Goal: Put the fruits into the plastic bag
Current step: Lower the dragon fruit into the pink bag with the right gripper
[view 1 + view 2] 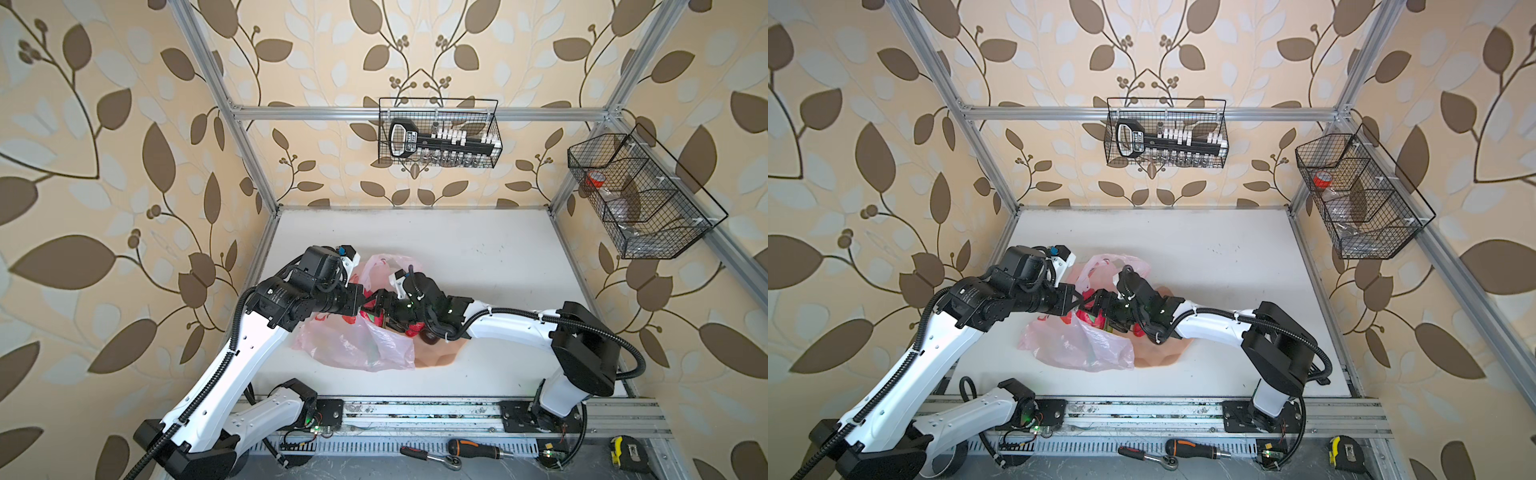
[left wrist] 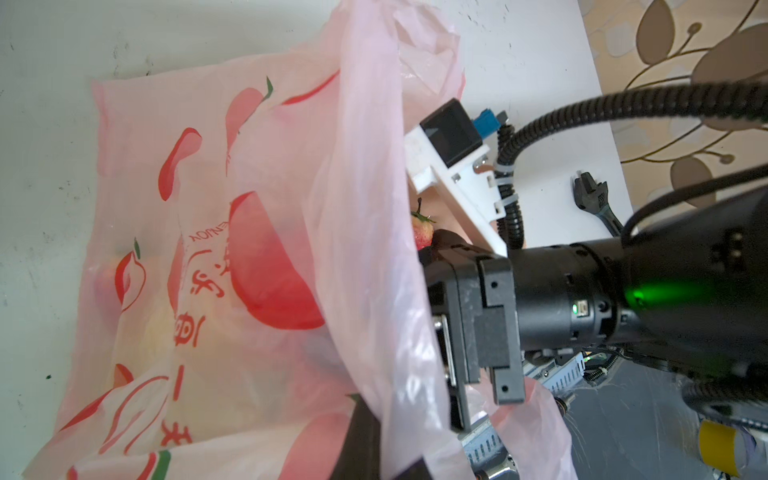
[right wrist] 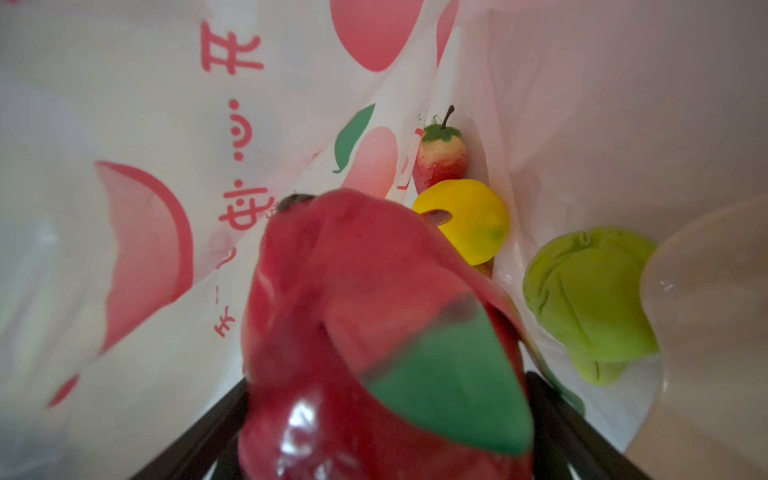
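The pink plastic bag lies left of the table's middle, its mouth towards the peach plate. My left gripper is shut on the film at the bag's mouth and holds it up. My right gripper reaches into that mouth, shut on the red dragon fruit with green scales. Deeper inside lie a strawberry, a yellow lemon and a green pear. A dark plum and a red strawberry rest on the plate under the right arm.
Two black wire baskets hang on the frame, one at the back and one on the right. A screwdriver, a ratchet and a tape measure lie past the front rail. A black wrench lies on the table.
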Motion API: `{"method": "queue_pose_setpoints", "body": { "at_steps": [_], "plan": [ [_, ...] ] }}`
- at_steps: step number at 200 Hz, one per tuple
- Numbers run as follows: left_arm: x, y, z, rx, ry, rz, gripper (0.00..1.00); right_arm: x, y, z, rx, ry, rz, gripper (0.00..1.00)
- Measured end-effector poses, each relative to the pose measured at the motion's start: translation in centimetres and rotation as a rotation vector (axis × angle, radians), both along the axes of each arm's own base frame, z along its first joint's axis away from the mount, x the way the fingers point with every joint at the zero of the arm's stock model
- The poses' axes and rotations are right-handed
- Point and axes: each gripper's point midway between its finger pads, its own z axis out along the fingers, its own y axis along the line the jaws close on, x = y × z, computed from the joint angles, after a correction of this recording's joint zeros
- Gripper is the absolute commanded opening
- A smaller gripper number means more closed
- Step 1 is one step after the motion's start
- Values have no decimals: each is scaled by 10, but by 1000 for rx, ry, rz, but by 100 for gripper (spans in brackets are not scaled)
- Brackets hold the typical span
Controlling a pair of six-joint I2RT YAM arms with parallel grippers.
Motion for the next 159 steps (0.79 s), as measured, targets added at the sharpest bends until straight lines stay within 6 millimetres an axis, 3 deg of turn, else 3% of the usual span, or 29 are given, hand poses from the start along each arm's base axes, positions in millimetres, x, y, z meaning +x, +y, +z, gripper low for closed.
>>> {"method": "queue_pose_setpoints", "body": {
  "at_steps": [38, 87, 131, 159],
  "plan": [
    [1, 0, 1, -7, 2, 9, 0, -9, 6, 1, 6, 1, 2, 34],
    [2, -1, 2, -14, -5, 10, 0, -3, 8, -3, 2, 2, -7, 35],
    [2, -3, 3, -22, -2, 8, 0, 13, 32, -16, -14, 13, -8, 35],
    [3, -3, 4, -25, -7, 8, 0, 20, 45, -18, -18, 15, -6, 41]
  ]
}}
